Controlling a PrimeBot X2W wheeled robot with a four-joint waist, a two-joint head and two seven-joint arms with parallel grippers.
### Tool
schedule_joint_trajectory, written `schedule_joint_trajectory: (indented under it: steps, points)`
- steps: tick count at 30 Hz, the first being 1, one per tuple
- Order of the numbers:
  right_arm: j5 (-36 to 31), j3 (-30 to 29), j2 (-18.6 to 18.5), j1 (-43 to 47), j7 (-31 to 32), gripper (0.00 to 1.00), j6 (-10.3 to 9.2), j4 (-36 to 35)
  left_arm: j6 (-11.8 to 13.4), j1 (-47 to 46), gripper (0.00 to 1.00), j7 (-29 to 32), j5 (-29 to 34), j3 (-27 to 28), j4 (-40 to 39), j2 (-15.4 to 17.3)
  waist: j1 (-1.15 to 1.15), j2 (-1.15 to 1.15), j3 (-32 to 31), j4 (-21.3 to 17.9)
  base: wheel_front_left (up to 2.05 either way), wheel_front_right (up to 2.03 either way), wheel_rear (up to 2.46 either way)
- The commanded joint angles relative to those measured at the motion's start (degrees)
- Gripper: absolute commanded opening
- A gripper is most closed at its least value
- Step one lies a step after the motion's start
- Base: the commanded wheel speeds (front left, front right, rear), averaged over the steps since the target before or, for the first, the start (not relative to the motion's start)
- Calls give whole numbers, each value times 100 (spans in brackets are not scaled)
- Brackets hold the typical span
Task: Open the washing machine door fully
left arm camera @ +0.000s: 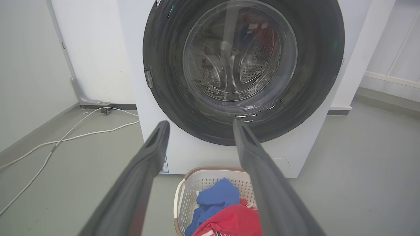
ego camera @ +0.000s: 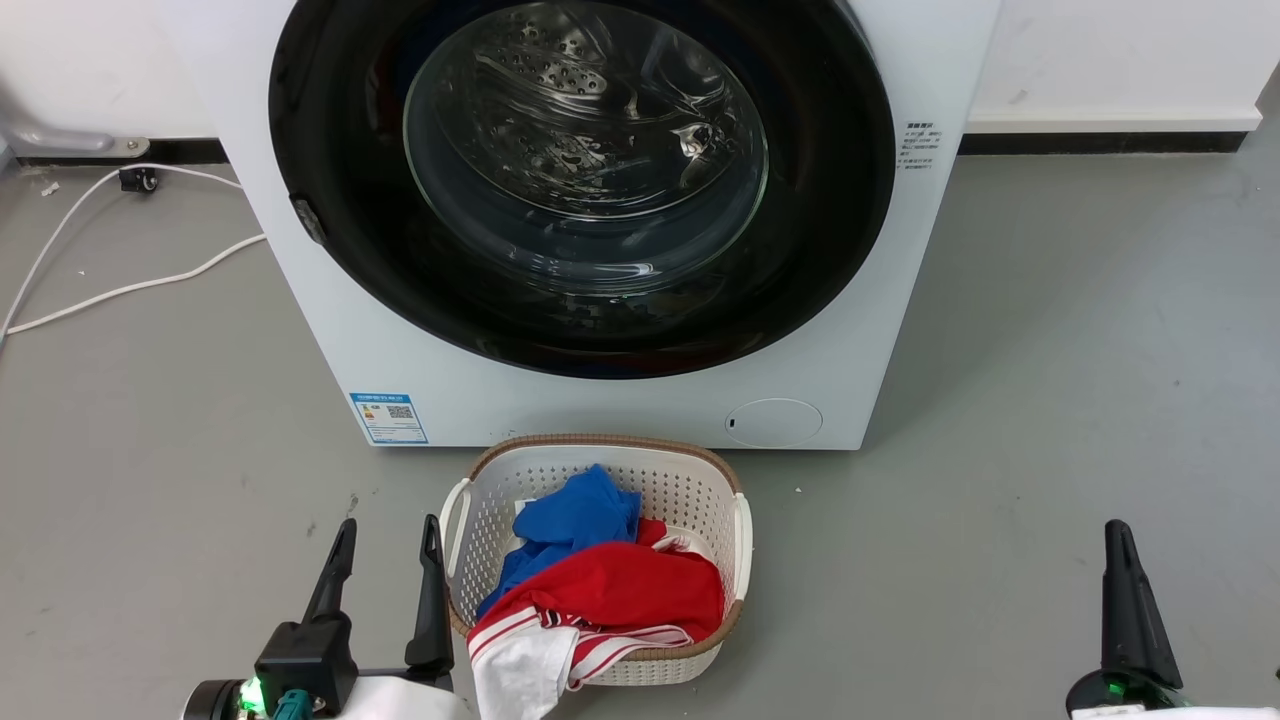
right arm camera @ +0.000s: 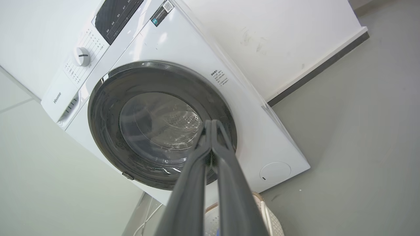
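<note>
Head view: the washing machine door [ego camera: 830, 200] lies shut, flush against the front of the washing machine [ego camera: 600, 410] at the far side of the floor, so none of the opening looks done and the whole swing is left. The left gripper [ego camera: 389, 522] waits near, just left of the laundry basket [ego camera: 680, 485], fingers spread wide and empty. The right gripper [ego camera: 1117, 535] sits near on the right, fingers pressed together on nothing.

A white laundry basket [ego camera: 690, 495] sits at the lower centre of the head view, holding blue cloth [ego camera: 575, 520] and red cloth [ego camera: 620, 590]. White cables [ego camera: 130, 288] trail across the grey floor [ego camera: 1050, 400] at the left.
</note>
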Motion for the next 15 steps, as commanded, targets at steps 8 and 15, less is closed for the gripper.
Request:
schedule_joint_trajectory:
  steps: [8,15]
  points:
    - [2056,413,-4,150,-12,0,1,-84,-14,37,100,-16,0,25,7,-1,0,0,7,-8,0,0,0]
    - [3821,810,-492,243,-8,0,1,-284,-20,52,100,-16,30,37,5,-2,0,0,8,-21,0,0,0]
